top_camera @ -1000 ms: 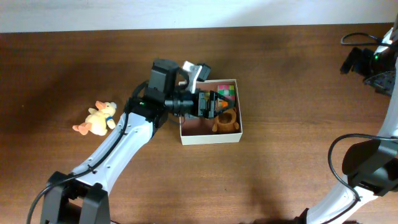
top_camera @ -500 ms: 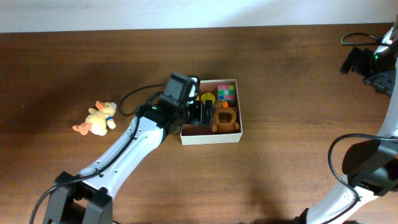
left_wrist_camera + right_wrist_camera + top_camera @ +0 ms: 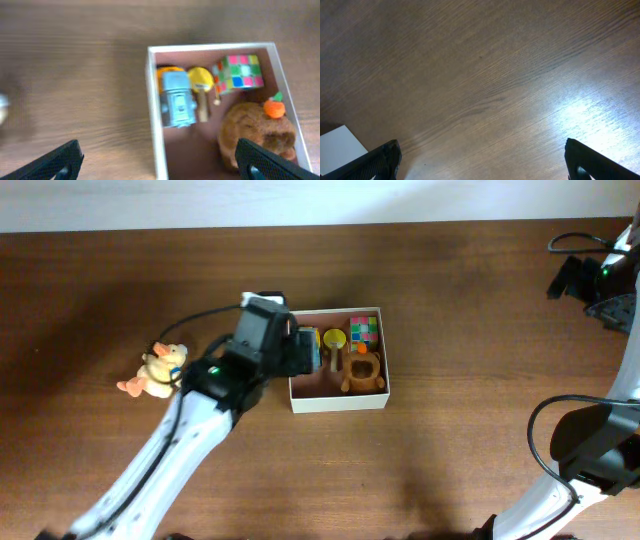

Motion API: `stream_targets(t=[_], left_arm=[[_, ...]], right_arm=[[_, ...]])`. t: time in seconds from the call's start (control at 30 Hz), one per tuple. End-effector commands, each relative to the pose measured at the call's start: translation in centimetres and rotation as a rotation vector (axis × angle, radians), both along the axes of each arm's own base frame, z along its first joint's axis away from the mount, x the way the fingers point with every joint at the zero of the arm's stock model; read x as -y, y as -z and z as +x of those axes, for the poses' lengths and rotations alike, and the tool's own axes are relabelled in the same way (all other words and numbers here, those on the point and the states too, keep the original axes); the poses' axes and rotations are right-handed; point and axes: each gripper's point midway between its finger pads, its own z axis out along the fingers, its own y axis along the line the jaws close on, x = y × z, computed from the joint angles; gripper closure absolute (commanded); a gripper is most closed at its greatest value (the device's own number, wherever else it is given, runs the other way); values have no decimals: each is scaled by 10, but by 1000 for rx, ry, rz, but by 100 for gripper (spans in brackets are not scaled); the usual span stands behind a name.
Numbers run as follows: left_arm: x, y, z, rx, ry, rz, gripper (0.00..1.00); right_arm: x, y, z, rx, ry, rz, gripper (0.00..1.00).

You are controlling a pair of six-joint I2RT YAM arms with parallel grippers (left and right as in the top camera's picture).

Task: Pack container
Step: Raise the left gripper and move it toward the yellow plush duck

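Container (image 3: 340,402): middle of tabletop (image 3: 450,460), nearer far edge; holds cube (image 3: 237,73), robot (image 3: 177,102), plush (image 3: 250,135).
Left gripper (image 3: 157,150): spread wide, empty, over container's left wall.
Right gripper (image 3: 481,150): spread wide, empty.
Duck (image 3: 158,370): toward left edge.

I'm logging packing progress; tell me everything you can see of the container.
The container is a square, shallow, open-top box with white walls and a dull pinkish-brown inside, looking like cardboard. It sits flat on the wooden table. Inside lie a grey-blue toy robot, a yellow piece, a multicoloured cube and a brown plush with a small orange item on it.
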Motion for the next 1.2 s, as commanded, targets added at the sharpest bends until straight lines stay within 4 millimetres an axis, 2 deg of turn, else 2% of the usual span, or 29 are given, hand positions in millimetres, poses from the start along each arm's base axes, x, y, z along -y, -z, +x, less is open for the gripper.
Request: stream_targets(t=[0.0,0.07,0.23,0.43,0.53,0.6,0.73,0.87,1.0,1.17], left_arm=[[-39,-30,-4,61,-95,48,1],[-56,-28,-12,28,-130,65,1],[-107,-7,-24,-101,-283,93,1],[-157,11,-19,-168,-428,105,1],[-178,27,-14,-210,-488,112,1],[-189,42,-10,-247,-519,117,1],[-199,73,3,-298,-565,115,1],[-208,94,8,-332,-613,104,1],[-223,107,6,-367,-652,107,1],[-241,114,12,-354,-698,93,1]], right_arm=[[-3,-4,2,13,-11,-1,1],[-3,-4,2,13,-11,-1,1],[-3,-4,2,13,-11,-1,1],[-3,-4,2,13,-11,-1,1],[-3,-4,1,13,-11,-1,1],[-3,-4,2,13,-11,-1,1],[-3,-4,2,13,-11,-1,1],[-3,-4,2,13,-11,-1,1],[-3,-4,2,13,-11,-1,1],[-3,-4,2,13,-11,-1,1]])
